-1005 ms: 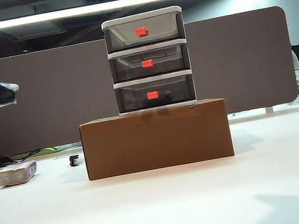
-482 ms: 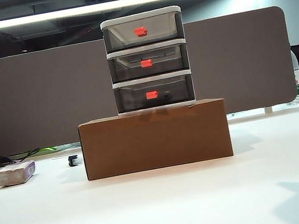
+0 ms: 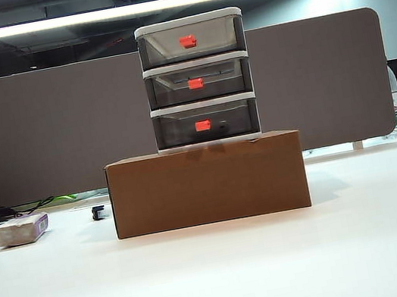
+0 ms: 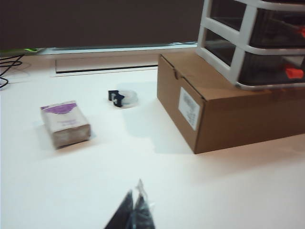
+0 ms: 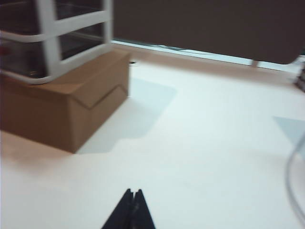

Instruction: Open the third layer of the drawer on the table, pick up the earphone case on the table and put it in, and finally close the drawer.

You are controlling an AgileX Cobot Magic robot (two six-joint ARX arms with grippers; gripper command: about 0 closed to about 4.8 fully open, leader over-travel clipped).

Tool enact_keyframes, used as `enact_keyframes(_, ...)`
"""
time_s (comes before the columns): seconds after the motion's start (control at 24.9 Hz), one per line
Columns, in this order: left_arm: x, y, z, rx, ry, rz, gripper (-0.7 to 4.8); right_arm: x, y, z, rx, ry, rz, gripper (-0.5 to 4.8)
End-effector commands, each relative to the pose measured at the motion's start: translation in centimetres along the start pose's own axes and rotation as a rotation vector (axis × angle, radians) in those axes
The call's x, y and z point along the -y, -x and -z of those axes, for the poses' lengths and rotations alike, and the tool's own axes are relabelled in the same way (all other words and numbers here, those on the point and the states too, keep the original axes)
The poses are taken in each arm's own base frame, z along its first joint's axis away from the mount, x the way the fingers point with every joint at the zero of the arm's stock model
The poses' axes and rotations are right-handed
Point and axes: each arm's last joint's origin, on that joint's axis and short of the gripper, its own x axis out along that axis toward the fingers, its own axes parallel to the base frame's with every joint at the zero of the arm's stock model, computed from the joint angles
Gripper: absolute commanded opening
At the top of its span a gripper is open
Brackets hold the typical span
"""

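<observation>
The left gripper [image 4: 135, 210] and the right gripper [image 5: 131, 212] each show dark fingertips pressed together, holding nothing, above the white table [image 3: 221, 275]; neither appears in the exterior view. The drawer [image 3: 198, 79], white-framed with smoky translucent tiers, stands at frame centre on a brown cardboard box [image 3: 207, 184]; the third layer [image 3: 206, 124] sits closed. The earphone case is not visible.
</observation>
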Motion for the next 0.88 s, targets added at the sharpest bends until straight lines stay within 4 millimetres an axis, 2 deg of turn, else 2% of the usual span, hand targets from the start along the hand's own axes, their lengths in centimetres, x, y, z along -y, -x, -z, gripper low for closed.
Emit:
enact_keyframes(0.04, -1.0, 0.55, -0.67, 0.062, 0.031, -0.065, -0.06, 0.8, 0.03, 0.06, 0.01, -0.006, 0.088, -0.05)
enact_keyframes(0.44, -1.28, 0.53, -0.33, 0.033, 0.048, -0.19, -0.05, 1.02, 0.07, -0.34, 0.051, -0.006, 0.118, -0.05)
enact_keyframes(0.56, -1.18, 0.51, 0.17, -0.013, 0.109, -0.161, 0.0, 1.01, 0.07, -0.3, 0.047, -0.013, 0.117, -0.05)
enact_keyframes(0.6, -1.1, 0.49, 0.14, -0.01, 0.106, -0.133, 0.11, 1.01, 0.07, -0.31, 0.048, -0.012, 0.117, -0.05)
enact_keyframes(0.68, -0.84, 0.46, 0.08, -0.007, 0.069, -0.045, 0.71, 1.01, 0.07, -0.31, 0.047, -0.013, 0.117, -0.05)
enact_keyframes(0.88, -0.85, 0.46, -0.1, 0.008, 0.049, -0.051, 0.75, 1.0, 0.07, -0.26, 0.042, -0.013, 0.117, -0.05)
